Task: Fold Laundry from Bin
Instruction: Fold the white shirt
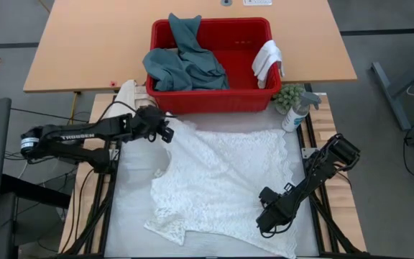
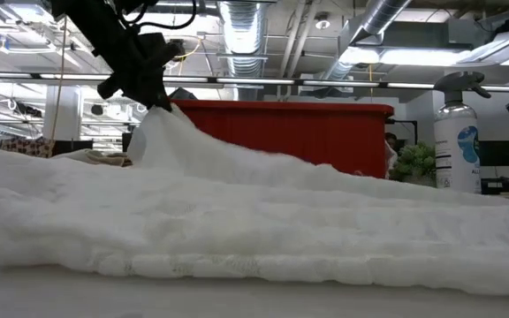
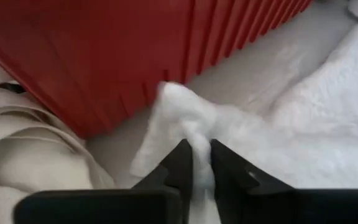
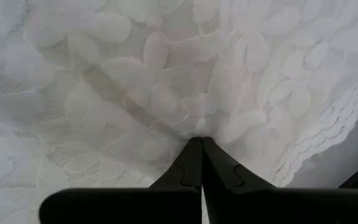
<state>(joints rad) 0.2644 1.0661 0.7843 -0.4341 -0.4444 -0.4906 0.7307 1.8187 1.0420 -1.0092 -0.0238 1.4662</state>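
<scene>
Tabletop from above: the bin stands at the far side and serves as landmark. Teal laundry fills its left half and a small white cloth hangs over its right rim, both not yet taken out. In front of the bin a white lace garment lies spread for folding. The left gripper pinches the garment corner closest to the bin's front left; the right gripper sits on the garment's near part, well away from the bin, probably to anchor that side while the other corner is drawn over. A cream cloth lies beside the bin's left front corner, and a spray bottle and small plant stand off its right front corner.

Level view: the left gripper lifts the garment into a peak before the bin.

Left wrist view: the fingers are narrowed on a garment fold, just short of the bin wall.

Right wrist view: the right gripper is closed, tips pressed into the garment; whether cloth is caught between them is unclear.
</scene>
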